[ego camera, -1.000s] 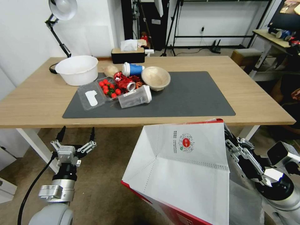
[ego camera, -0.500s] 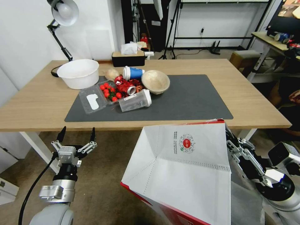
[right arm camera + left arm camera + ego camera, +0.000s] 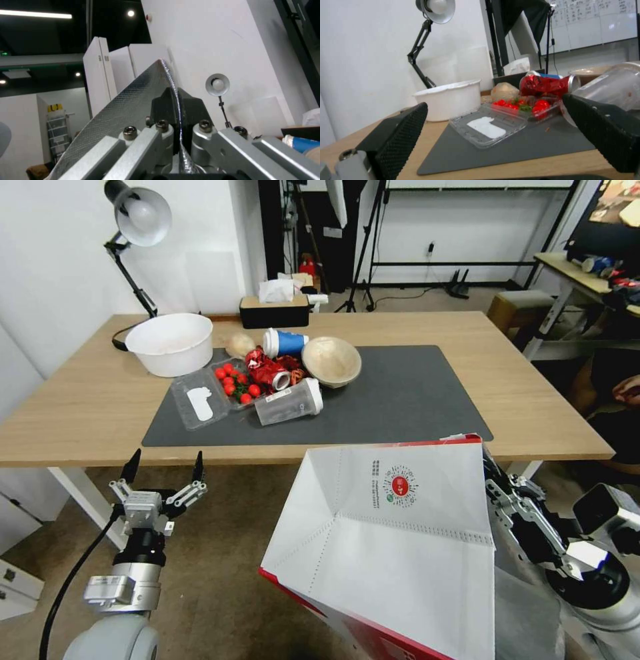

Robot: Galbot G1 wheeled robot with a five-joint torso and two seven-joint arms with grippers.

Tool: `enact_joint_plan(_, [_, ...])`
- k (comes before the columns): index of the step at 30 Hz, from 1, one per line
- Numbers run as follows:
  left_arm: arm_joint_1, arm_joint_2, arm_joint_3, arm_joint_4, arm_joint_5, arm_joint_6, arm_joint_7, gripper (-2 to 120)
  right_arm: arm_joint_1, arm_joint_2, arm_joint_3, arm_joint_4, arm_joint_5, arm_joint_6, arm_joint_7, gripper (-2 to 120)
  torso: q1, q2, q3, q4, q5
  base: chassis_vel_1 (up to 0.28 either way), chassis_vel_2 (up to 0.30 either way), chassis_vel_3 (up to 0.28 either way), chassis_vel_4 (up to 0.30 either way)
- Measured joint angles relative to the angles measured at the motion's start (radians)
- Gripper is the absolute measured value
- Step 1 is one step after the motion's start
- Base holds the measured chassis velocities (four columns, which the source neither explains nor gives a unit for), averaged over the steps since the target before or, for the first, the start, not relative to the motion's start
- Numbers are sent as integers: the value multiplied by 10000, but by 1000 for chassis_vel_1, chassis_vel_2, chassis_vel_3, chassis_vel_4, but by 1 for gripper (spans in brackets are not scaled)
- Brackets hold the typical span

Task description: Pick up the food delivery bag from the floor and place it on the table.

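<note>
**A:** What does your head view show?

**B:** Your food delivery bag (image 3: 393,553) hangs tilted in front of you, off the floor (image 3: 220,553), its white side with the round red logo facing the camera. It sits below and just short of the near edge of the surface (image 3: 87,400), not on it. Your right tool (image 3: 490,473) is at the bag's right top corner, mostly hidden behind it. Your left tool (image 3: 163,465) is low on the left, fingers spread wide and holding nothing, just under the surface's edge.

**A:** And on the surface?

**B:** A dark grey mat (image 3: 400,400) carries a clutter: an open clear box of red tomatoes (image 3: 220,390), a crushed red can (image 3: 267,370), a clear cup on its side (image 3: 290,403), and a tan bowl (image 3: 331,360); a white bowl sits on the wood to its left.

**A:** The left wrist view?

**B:** Your left tool's two black fingers (image 3: 400,132) stand well apart, the clutter in view between them.

**A:** The right wrist view?

**B:** Your right tool (image 3: 176,100) is closed tight on the bag's silver foil edge (image 3: 133,100), which runs between the two fingers.
</note>
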Motion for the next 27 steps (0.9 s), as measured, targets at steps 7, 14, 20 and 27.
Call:
enact_joint_plan(7, [-12,19,8,-68,-82,-88,76,100,-2,3,12,-12,-1,18,-23,0,78,188,112,0,0,0,0,0,0])
enact_joint_plan(14, [-11,32,11,-101,-11,-77,-65,100,-5,-7,32,28,2,19,-36,0,76,172,102,1,0,0,0,0,0])
enact_joint_plan(20, [1,30,12,-91,62,-58,-98,100,19,-40,37,51,39,18,-69,0,65,148,87,0,0,0,0,0,0])
enact_joint_plan(27, [47,-28,-6,-98,136,-48,-113,100,167,-151,70,139,327,18,20,0,52,119,71,1,0,0,0,0,0])
